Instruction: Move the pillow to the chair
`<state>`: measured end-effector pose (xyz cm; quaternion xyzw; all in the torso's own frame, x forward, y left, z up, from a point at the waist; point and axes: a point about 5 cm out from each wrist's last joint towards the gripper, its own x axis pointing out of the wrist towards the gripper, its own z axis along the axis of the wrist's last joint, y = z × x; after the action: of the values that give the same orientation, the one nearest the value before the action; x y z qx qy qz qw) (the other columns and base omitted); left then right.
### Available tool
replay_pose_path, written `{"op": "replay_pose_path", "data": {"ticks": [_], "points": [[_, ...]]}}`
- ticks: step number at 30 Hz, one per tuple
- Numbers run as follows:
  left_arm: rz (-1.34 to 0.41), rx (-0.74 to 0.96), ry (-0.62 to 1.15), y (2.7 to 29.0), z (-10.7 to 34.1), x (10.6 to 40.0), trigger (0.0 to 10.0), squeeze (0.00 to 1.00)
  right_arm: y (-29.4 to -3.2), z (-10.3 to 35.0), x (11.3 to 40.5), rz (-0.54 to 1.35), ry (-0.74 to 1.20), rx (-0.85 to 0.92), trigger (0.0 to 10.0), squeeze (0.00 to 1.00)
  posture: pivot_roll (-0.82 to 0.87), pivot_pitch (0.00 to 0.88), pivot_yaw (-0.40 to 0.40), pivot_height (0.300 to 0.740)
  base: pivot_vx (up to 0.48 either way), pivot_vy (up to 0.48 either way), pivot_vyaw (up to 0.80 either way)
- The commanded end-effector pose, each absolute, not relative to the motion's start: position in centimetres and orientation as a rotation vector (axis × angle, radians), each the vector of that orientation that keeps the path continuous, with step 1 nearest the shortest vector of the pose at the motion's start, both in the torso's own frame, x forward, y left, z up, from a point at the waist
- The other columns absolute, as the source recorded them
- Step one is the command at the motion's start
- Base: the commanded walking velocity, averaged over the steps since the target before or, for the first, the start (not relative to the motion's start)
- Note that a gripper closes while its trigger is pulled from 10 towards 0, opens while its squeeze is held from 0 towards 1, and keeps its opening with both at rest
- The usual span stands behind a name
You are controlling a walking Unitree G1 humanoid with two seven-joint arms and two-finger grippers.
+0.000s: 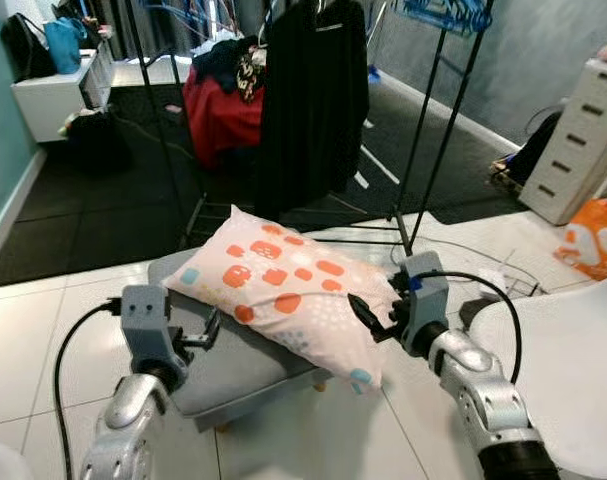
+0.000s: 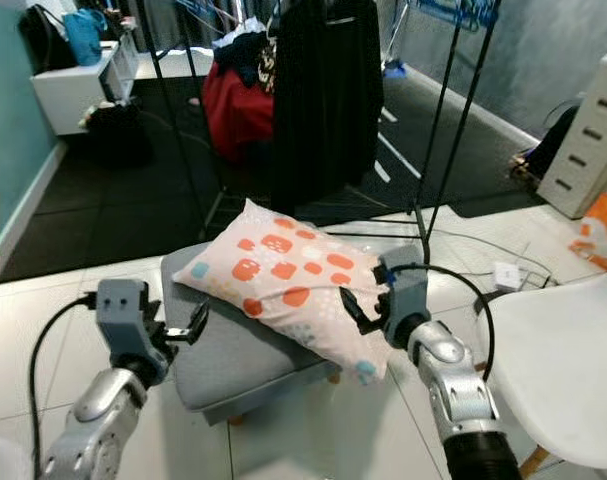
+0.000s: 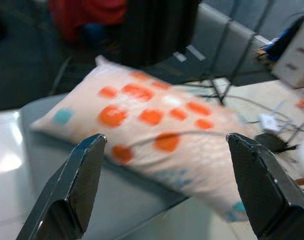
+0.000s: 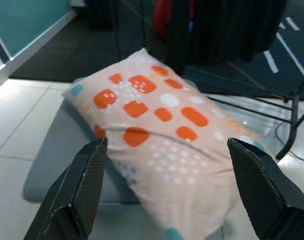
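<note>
Now | pillow (image 1: 288, 285) lying across the gray stool (image 1: 233, 365), its right end overhanging the stool's right edge | left gripper (image 1: 205, 332) hovering at the stool's left edge — fingers apart | right gripper (image 1: 373, 318) hovering short of the pillow's right end — fingers spread | white chair (image 1: 568, 370) standing just right of the stool

My way around the pillow (image 1: 293, 285) is free along the grey stool's (image 1: 238, 375) front edge; the clothes rack (image 1: 423, 130) crowds its far edge.

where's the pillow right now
The pillow lies across the grey stool in the middle of the eye views, in front of the clothes rack, between both open pincers.
</note>
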<state>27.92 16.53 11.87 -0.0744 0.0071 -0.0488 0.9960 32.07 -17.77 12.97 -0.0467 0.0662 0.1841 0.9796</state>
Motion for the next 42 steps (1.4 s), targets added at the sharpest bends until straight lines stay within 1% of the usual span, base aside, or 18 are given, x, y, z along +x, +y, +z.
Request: {"op": "replay_pose_path", "data": {"ticks": [1, 2, 4, 8, 14, 24, 42], "points": [[-0.076, -0.141, 0.039, 16.9, 11.2, 27.7, 10.0, 0.0, -17.4, 13.0, 31.9, 0.387, 0.122, -0.087, 10.0, 0.0, -0.22, 0.01, -0.008, 0.697, 0.0, 0.0, 0.0], [-0.076, -0.141, 0.039, 16.9, 11.2, 27.7, 10.0, 0.0, -17.4, 13.0, 31.9, 0.387, 0.122, -0.087, 10.0, 0.0, -0.22, 0.01, -0.008, 0.697, 0.0, 0.0, 0.0], [-0.053, -0.137, 0.044, 17.4, 11.2, 27.7, 10.0, 0.0, -16.4, 12.8, 31.7, 0.432, 0.124, -0.102, 10.0, 0.0, -0.22, 0.002, -0.007, 0.697, 0.0, 0.0, 0.0], [-0.049, -0.141, 0.04, 17.5, 11.2, 27.7, 10.0, 0.0, -16.2, 12.8, 31.6, 0.441, 0.125, -0.1, 10.0, 0.0, -0.22, 0.004, -0.006, 0.697, 0.0, 0.0, 0.0], [0.003, -0.133, 0.063, 18.5, 10.8, 27.5, 10.0, 0.0, -16.0, 12.6, 31.6, 0.451, 0.133, -0.106, 10.0, 0.0, -0.22, 0.003, -0.007, 0.697, 0.329, 0.0, 0.0], [0.014, -0.168, 0.077, 18.5, 10.7, 27.6, 10.0, 0.0, -15.9, 12.7, 31.6, 0.46, 0.128, -0.119, 10.0, 0.0, -0.23, 0.0, -0.006, 0.697, 0.334, 0.0, 0.0], [0.003, -0.175, 0.075, 18.2, 10.8, 27.6, 10.0, 0.0, -16.2, 12.9, 31.5, 0.451, 0.119, -0.123, 10.0, 0.0, -0.23, 0.005, -0.005, 0.697, 0.337, 0.0, 0.0]]}}
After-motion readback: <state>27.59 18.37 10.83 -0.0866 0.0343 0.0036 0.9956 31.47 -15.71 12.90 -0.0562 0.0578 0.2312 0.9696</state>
